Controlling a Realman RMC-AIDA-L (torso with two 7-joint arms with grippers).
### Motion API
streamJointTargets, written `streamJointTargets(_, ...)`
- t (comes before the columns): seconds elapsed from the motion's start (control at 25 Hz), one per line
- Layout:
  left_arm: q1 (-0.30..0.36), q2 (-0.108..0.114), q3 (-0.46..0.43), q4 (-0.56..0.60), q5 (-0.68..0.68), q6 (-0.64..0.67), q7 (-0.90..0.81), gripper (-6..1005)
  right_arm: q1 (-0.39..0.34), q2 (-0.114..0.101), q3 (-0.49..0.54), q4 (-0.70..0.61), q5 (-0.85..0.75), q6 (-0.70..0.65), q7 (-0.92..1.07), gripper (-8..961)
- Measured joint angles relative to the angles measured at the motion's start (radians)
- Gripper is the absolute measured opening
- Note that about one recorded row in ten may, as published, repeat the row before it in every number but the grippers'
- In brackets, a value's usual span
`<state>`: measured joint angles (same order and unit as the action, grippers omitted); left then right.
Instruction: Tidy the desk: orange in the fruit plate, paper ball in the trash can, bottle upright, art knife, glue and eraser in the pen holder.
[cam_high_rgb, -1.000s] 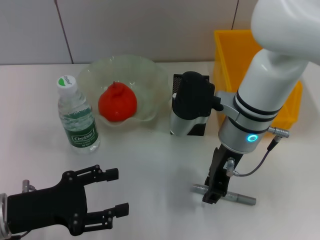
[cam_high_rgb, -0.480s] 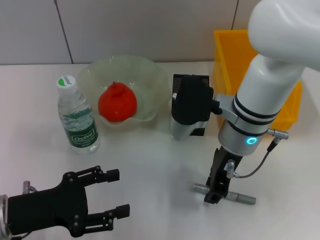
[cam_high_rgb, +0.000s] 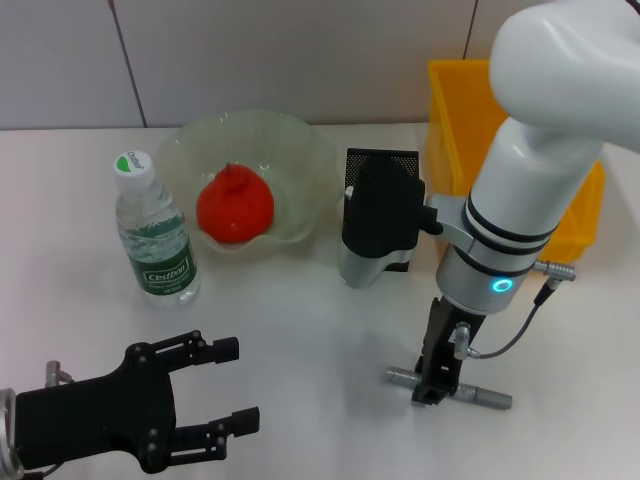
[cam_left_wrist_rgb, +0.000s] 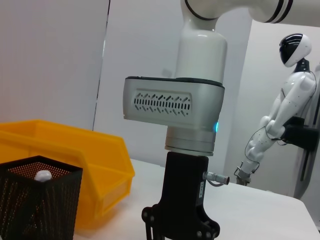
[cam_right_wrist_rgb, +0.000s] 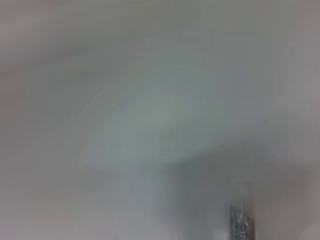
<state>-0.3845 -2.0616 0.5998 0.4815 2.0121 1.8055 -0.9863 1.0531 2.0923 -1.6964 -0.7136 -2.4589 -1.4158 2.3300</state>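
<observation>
Where art knife (cam_high_rgb: 452, 390) lies, right claw (cam_high_rgb: 432, 388).

Bright, even light; right wrist view badly blurred.

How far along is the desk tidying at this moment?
Done: the orange sits in the fruit plate and the bottle stands upright. In hand: the right gripper is down on the art knife lying on the desk. Left: getting the knife into the pen holder. The left gripper waits open near the front edge.
</observation>
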Motion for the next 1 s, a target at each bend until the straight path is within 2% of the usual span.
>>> streamJointTargets(0.04,0.0,0.0,0.0,0.0,-0.001,0.0,0.0,785,-0.001,0.0,-0.001,0.0,0.0,0.0,0.0,391)
streamJointTargets(0.2,0.0,0.0,0.0,0.0,-0.002,0.001,0.0,785,-0.003,0.0,-0.002,0.0,0.0,0.0,0.002,194)
streamJointTargets(0.52,0.001,0.0,0.0,0.0,-0.004,0.002,0.0,785,-0.006,0.0,-0.001,-0.012,0.0,0.0,0.002,181)
streamJointTargets(0.76,0.002,0.0,0.0,0.0,-0.004,0.002,0.0,785,-0.034,-0.004,0.022,-0.084,0.0,-0.02,0.002,167)
streamJointTargets(0.88,0.002,0.0,0.0,0.0,-0.004,0.003,0.0,785,-0.067,-0.009,0.083,-0.151,0.0,-0.057,-0.017,153)
streamJointTargets(0.96,0.002,0.0,0.0,0.0,-0.004,0.003,0.0,785,-0.097,-0.01,0.161,-0.205,0.0,-0.088,-0.049,143)
streamJointTargets(1.0,0.002,0.0,0.0,0.0,-0.004,0.003,0.0,785,-0.13,-0.011,0.245,-0.254,0.002,-0.113,-0.087,138)
